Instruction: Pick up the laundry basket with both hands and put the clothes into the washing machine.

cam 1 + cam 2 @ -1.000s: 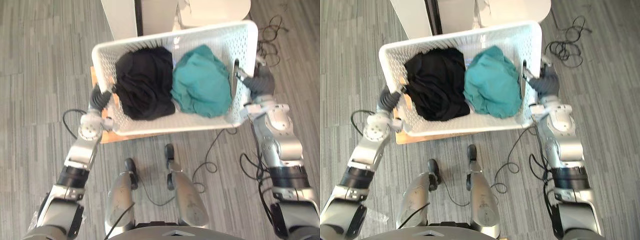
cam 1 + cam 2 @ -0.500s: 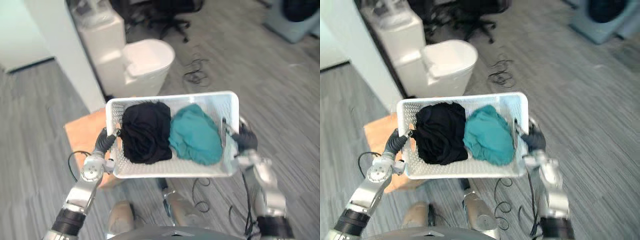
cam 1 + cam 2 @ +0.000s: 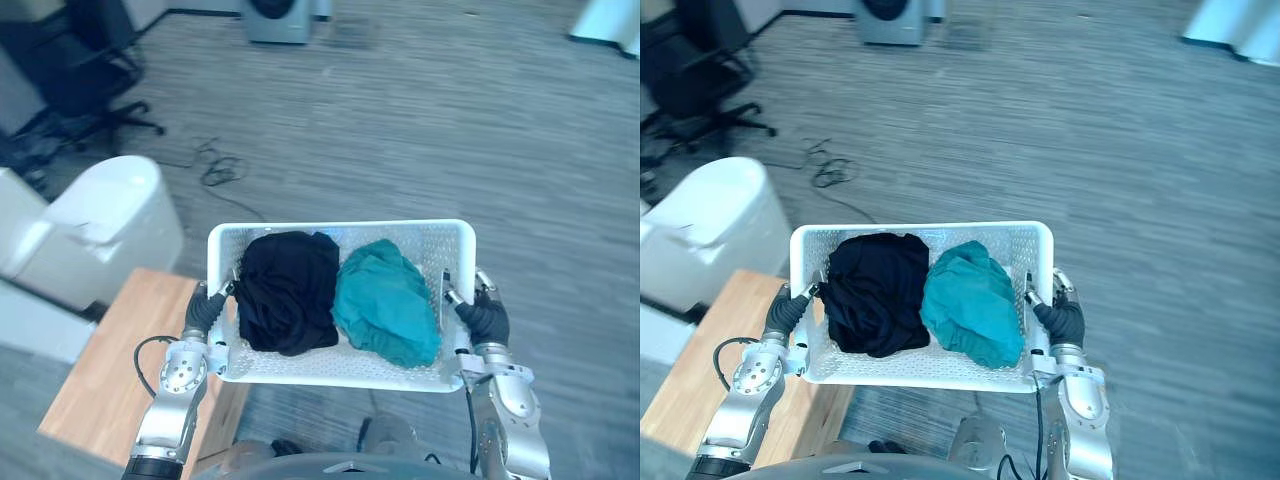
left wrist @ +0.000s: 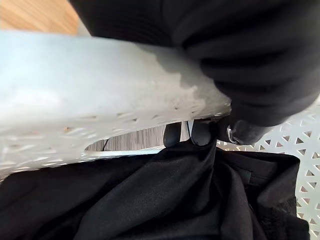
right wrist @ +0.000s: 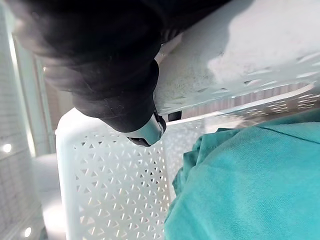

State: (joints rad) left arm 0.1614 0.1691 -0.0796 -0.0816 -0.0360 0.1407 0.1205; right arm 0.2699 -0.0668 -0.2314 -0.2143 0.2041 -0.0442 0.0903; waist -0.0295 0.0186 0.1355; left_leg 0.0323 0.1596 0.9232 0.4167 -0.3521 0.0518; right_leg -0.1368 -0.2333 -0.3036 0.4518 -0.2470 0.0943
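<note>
Overhead, left hand, right hand clamped on laundry basket; wrist views, fingertips hooked inside rim

Soft, even light falls from overhead, so the grey floor shows no hard shadows, just a dim patch beneath the laundry basket. The basket's white plastic comes up bright, almost glaring along the rim seen from the wrists, while the black garment soaks up the light yet shows several folds. The teal garment is plainly lit, its creases softly shaded.
</note>
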